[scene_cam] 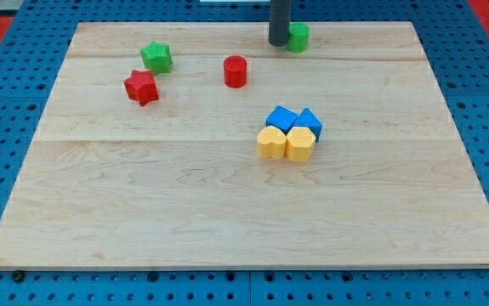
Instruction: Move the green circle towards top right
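The green circle (298, 36) is a small green cylinder near the board's top edge, a little right of the middle. My dark rod comes down from the view's top, and my tip (278, 42) rests on the board right against the green circle's left side.
A green star (156, 57) and a red star (141, 87) lie at the upper left. A red cylinder (235, 71) stands below and left of my tip. Two blue blocks (295, 120) and two yellow blocks (286, 144) cluster mid-board. The wooden board (244, 212) sits on a blue pegboard.
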